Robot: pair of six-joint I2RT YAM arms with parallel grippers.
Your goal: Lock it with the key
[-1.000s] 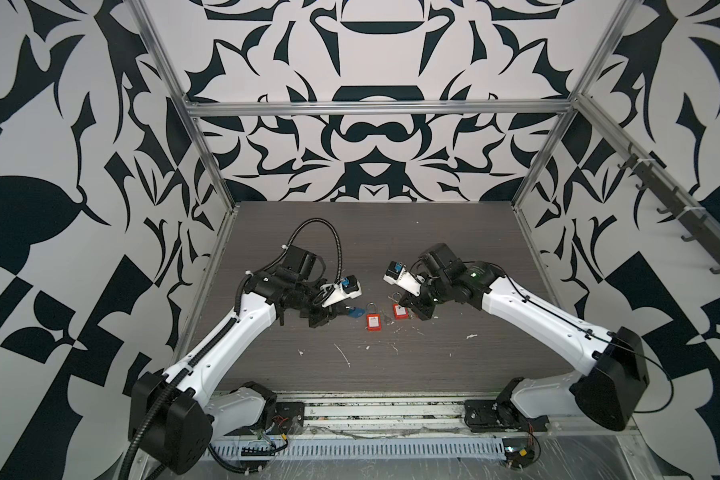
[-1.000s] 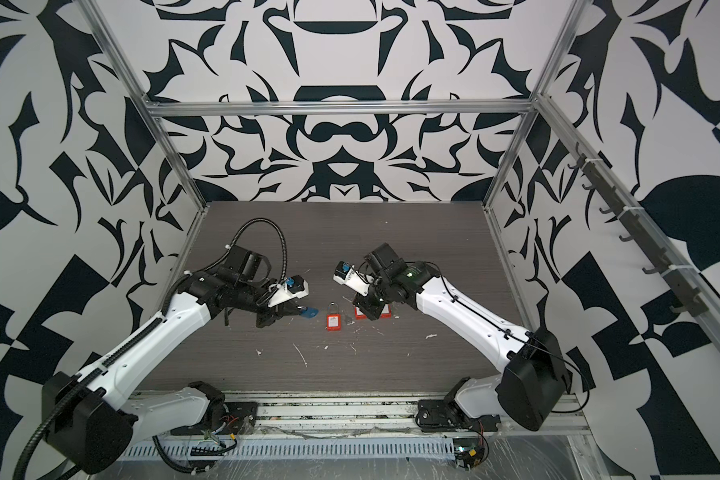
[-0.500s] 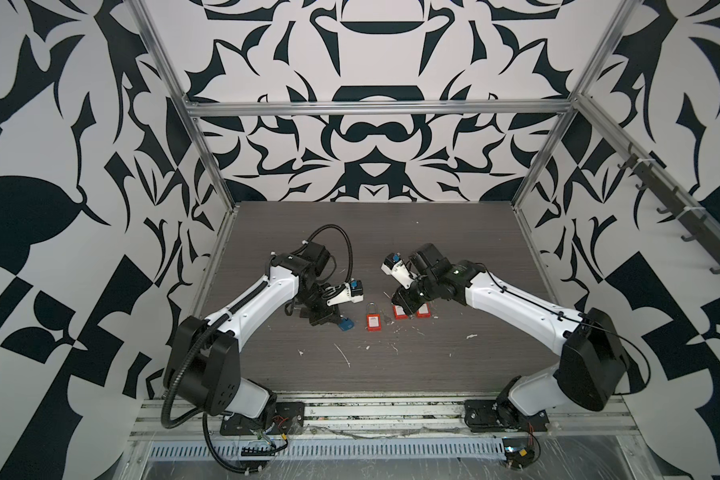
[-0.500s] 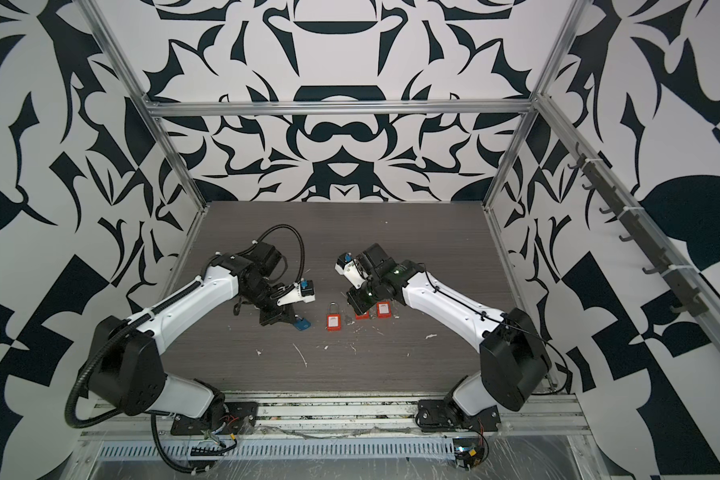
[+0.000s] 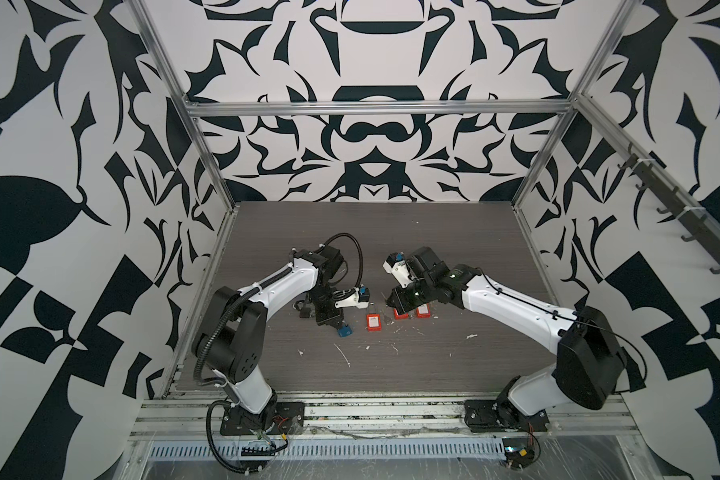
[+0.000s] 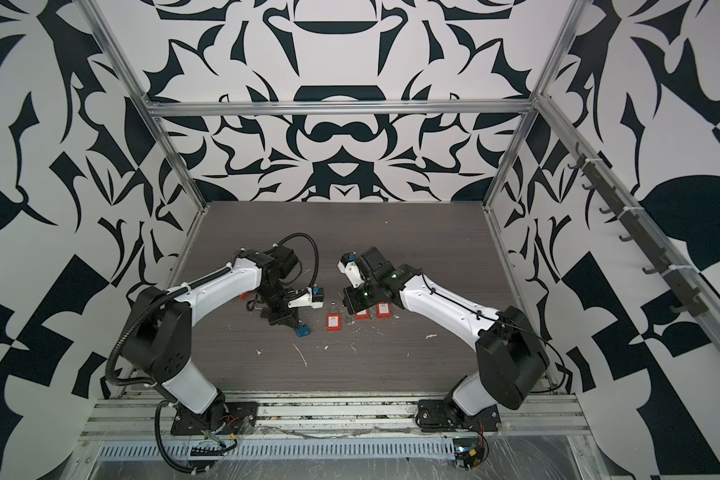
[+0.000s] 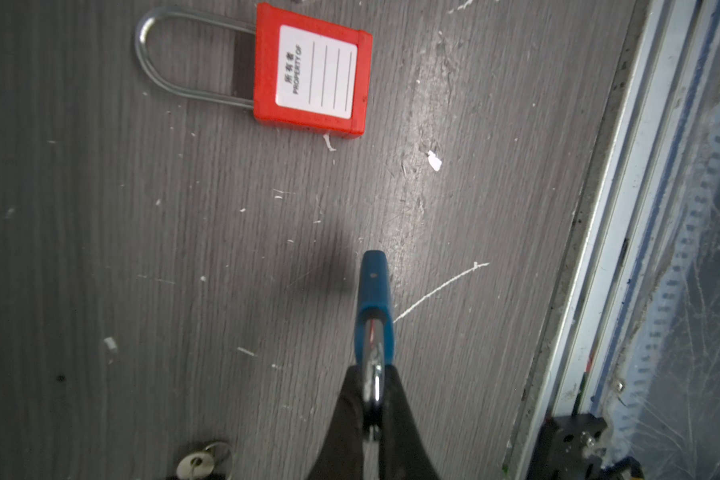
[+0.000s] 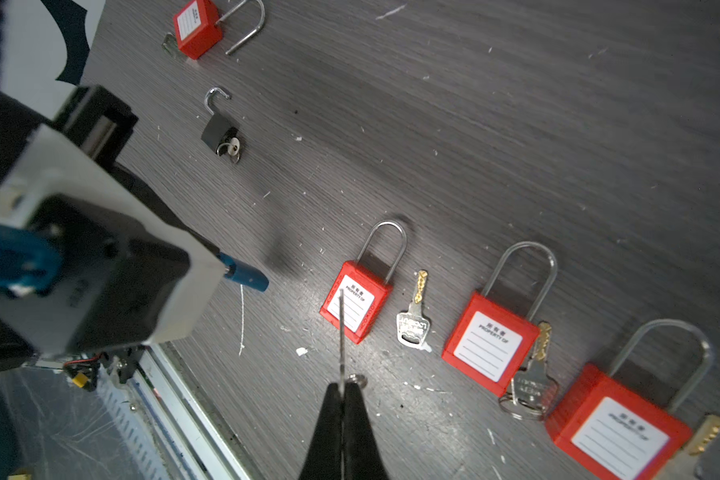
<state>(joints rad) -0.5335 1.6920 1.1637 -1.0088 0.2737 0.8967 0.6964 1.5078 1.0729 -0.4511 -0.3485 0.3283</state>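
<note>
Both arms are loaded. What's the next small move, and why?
Probably lower to the table the blue padlock that the left end effector grips by its shackle. Padlock and table are still slightly apart, so that gap needs closing before letting go.

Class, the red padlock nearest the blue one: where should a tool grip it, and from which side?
Probably best to take the red padlock across its body's two side faces, coming straight down: it lies flat, label up, with both sides exposed.
</note>
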